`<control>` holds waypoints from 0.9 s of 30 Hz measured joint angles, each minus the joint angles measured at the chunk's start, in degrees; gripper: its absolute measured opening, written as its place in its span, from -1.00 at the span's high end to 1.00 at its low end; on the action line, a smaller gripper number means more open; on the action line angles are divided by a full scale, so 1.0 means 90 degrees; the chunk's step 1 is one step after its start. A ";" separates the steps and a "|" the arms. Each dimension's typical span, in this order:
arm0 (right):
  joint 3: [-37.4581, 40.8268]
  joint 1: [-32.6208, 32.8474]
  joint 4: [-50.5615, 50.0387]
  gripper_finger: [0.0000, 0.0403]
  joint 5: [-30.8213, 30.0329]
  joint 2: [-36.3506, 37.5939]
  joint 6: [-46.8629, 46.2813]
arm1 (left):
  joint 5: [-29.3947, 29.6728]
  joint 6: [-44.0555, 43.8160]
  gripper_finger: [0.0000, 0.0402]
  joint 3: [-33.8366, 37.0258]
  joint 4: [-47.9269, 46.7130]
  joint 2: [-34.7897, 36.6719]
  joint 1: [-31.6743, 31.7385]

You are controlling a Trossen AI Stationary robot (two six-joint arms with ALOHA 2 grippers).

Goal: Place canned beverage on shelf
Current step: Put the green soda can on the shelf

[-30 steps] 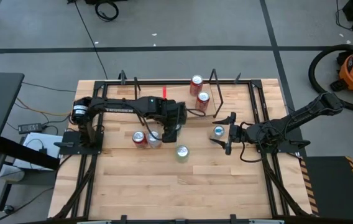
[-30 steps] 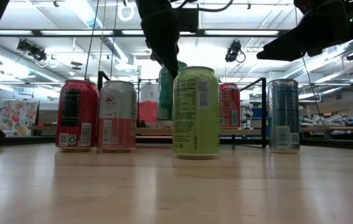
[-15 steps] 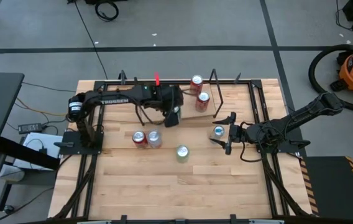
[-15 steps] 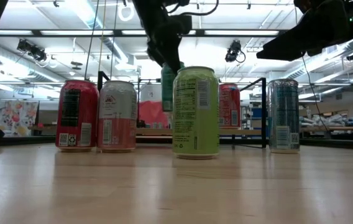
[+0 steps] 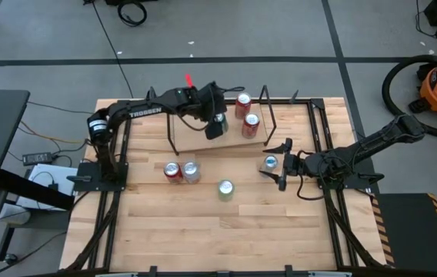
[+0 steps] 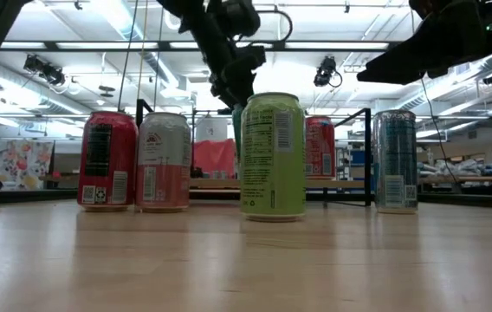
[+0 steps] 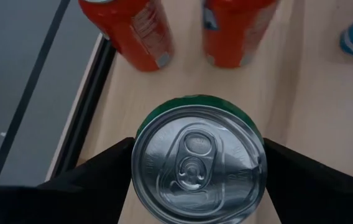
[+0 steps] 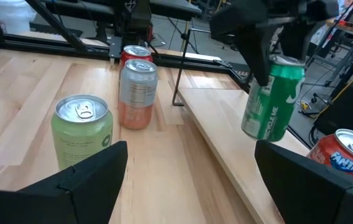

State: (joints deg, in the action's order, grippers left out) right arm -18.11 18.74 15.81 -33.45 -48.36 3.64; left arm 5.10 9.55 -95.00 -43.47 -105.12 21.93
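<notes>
My left gripper point(image 5: 217, 125) is shut on a green can point(image 8: 271, 102) and holds it over the shelf point(image 5: 195, 142), a light wood plank with black rod uprights. Two red cans point(image 5: 243, 104) point(image 5: 251, 123) stand on the shelf's right part. In the low view the held can is almost hidden behind a light green can point(image 6: 273, 156). My right gripper point(image 5: 281, 164) hovers open at the right, above a blue can point(image 5: 271, 162) that stands on the table. My left gripper pinches the green can's upper wall point(image 8: 281, 67), just under the rim, between its two fingers point(image 7: 96, 177), one on each side of the lid point(image 7: 198, 165). The fingers slant down from above. The can hangs below them, slightly tilted, over the shelf's plank point(image 8: 238, 155).
On the table in front of the shelf stand a red can point(image 5: 171, 171), a pink and silver can point(image 5: 191, 171) and the light green can point(image 5: 225, 188). A black metal frame point(image 5: 318, 131) runs around the tabletop. Free plank lies left of the red cans.
My left gripper has swung with the green can from just right of the red and pink cans straight toward the table's far edge, and now hangs over the shelf. The can has stayed in its hold throughout. My right arm has kept still.
</notes>
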 joint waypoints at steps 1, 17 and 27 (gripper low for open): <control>0.0000 -0.0020 0.0000 -0.81 0.0000 0.0000 0.0000 | -0.0043 0.0016 -0.57 0.0000 0.0003 -0.0031 0.0067; 0.0000 -0.0107 0.0007 -0.81 0.0010 0.0000 0.0119 | -0.0242 0.0411 -0.57 0.0002 0.0807 -0.0081 0.0748; 0.0000 -0.0107 0.0007 -0.81 0.0027 -0.0002 0.0121 | -0.0390 0.0446 -0.57 0.0010 0.0693 -0.0297 0.0981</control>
State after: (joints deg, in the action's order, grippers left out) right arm -18.11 17.78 15.88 -33.21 -48.38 4.73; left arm 1.59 13.56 -94.91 -37.23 -107.79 30.76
